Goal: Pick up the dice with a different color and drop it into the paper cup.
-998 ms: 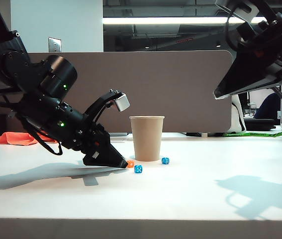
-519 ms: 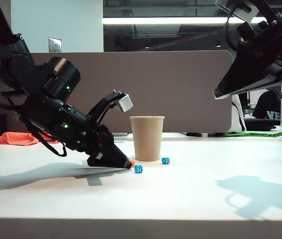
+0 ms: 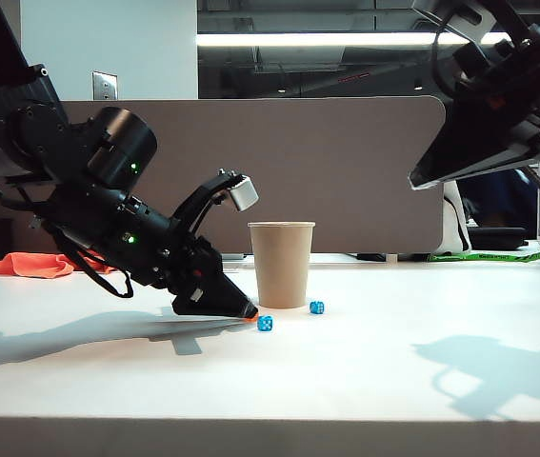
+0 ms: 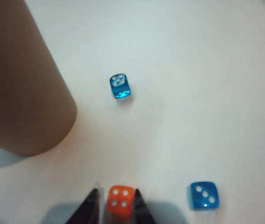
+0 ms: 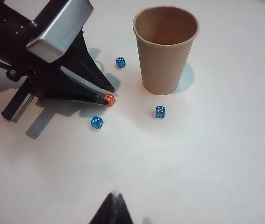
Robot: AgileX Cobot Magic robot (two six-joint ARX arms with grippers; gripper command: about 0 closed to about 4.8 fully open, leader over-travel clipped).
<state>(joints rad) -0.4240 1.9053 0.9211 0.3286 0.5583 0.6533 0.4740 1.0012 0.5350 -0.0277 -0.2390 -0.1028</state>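
My left tool (image 4: pixel 114 205) stood apart around the small orange die (image 4: pixel 120 199) beside the tan paper cup (image 5: pixel 166 49); my right tool (image 5: pixel 113 207), together, hung above open worktop (image 5: pixel 225 154).

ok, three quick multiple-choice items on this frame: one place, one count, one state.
1. Where is the orange die?
A. in the cup
B. between the left claw's fingertips on the table
C. under the right claw

2. How many blue dice show in the right wrist view?
A. one
B. two
C. three

3. The cup is:
A. upright, nothing seen inside
B. tipped over
C. held by a claw

Answers: B, both tips flank it; C, three around the cup; A, it stands with its mouth open upward.
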